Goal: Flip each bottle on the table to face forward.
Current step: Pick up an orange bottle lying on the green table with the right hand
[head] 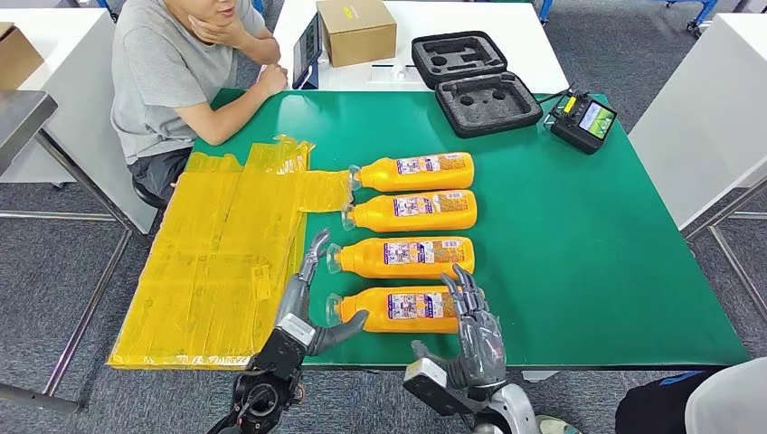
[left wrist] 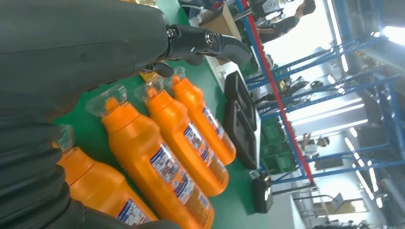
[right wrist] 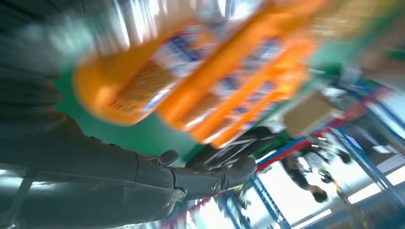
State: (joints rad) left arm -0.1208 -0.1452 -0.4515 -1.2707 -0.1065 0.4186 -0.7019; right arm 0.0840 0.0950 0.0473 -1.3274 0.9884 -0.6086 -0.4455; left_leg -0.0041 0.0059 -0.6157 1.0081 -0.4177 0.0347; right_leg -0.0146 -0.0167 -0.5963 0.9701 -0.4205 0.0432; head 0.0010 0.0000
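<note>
Since the nearest bottle lies on the green counter between your spread, empty left hand and right hand, grip its probably slick, rigid, full-looking body mid-label.

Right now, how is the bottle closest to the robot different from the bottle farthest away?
The nearest bottle lies between both hands: the left hand reaches toward its cap and the right hand is at its base. The farthest bottle has no hand near it. The nearest bottle lies by the table's front edge; the farthest lies beside the yellow sheet. Both are orange, lying on their sides, clear caps pointing toward the sheet, labels up.
</note>
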